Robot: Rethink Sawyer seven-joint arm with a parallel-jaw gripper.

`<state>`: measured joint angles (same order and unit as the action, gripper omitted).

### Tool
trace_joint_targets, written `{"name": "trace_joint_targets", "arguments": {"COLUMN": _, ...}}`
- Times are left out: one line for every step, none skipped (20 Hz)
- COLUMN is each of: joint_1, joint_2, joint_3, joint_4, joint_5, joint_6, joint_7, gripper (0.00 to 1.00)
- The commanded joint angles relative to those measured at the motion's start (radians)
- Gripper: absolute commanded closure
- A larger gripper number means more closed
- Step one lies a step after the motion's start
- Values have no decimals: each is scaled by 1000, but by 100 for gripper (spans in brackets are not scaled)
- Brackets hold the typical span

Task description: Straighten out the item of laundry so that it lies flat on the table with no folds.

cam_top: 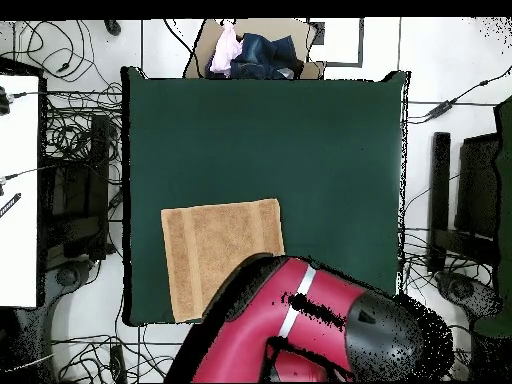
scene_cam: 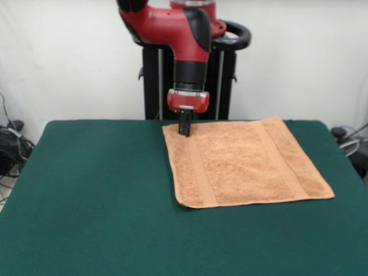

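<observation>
in the front view we see the peach-orange terry towel [scene_cam: 244, 163] spread open on the dark green table [scene_cam: 98, 195], toward the far side and to the right of the middle. its two woven bands run straight and we find no fold or doubled corner, so we judge the straightening all but done; what is left, as far as we can tell, is for the arm to let go and lift clear. the gripper [scene_cam: 184, 129] stands upright at the towel's far left corner, its tips down at the cloth. the fingers look close together, but we cannot tell whether they pinch the corner or merely touch it.

in the overhead view the towel [cam_top: 220, 255] lies as a clean rectangle near one side edge of the table [cam_top: 300, 140], close to the robot's end. the red arm [cam_top: 290, 335] covers one corner and hides the gripper, which only the front view shows. only this view shows a box of clothes [cam_top: 255, 52] beyond the table's far edge.
</observation>
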<state>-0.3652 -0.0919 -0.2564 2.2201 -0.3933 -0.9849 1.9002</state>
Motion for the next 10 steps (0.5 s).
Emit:
{"name": "trace_joint_targets", "arguments": {"joint_1": 40, "joint_2": 291, "joint_3": 235, "joint_4": -630, "joint_5": 383, "joint_6": 760, "joint_7": 13, "gripper": 100}}
{"name": "trace_joint_targets", "arguments": {"joint_1": 36, "joint_2": 276, "joint_3": 239, "joint_4": -620, "joint_5": 364, "joint_6": 771, "joint_7": 11, "gripper": 100}}
{"name": "trace_joint_targets", "arguments": {"joint_1": 38, "joint_2": 258, "joint_3": 238, "joint_4": -607, "joint_5": 360, "joint_6": 796, "joint_7": 8, "gripper": 100}}
{"name": "trace_joint_targets", "arguments": {"joint_1": 40, "joint_2": 238, "joint_3": 239, "joint_4": -594, "joint_5": 365, "joint_6": 836, "joint_7": 7, "gripper": 100}}
{"name": "trace_joint_targets", "arguments": {"joint_1": 41, "joint_2": 221, "joint_3": 239, "joint_4": -582, "joint_5": 366, "joint_6": 868, "joint_7": 6, "gripper": 100}}
{"name": "trace_joint_targets", "arguments": {"joint_1": 39, "joint_2": 206, "joint_3": 242, "joint_4": -573, "joint_5": 359, "joint_6": 888, "joint_7": 7, "gripper": 100}}
{"name": "trace_joint_targets", "arguments": {"joint_1": 33, "joint_2": 191, "joint_3": 247, "joint_4": -564, "joint_5": 348, "joint_6": 913, "joint_7": 9, "gripper": 100}}
{"name": "trace_joint_targets", "arguments": {"joint_1": 28, "joint_2": 177, "joint_3": 252, "joint_4": -556, "joint_5": 338, "joint_6": 939, "joint_7": 10, "gripper": 100}}
{"name": "trace_joint_targets", "arguments": {"joint_1": 23, "joint_2": 160, "joint_3": 257, "joint_4": -542, "joint_5": 332, "joint_6": 960, "joint_7": 17, "gripper": 100}}
{"name": "trace_joint_targets", "arguments": {"joint_1": 26, "joint_2": 142, "joint_3": 257, "joint_4": -529, "joint_5": 329, "joint_6": 973, "joint_7": 22, "gripper": 100}}
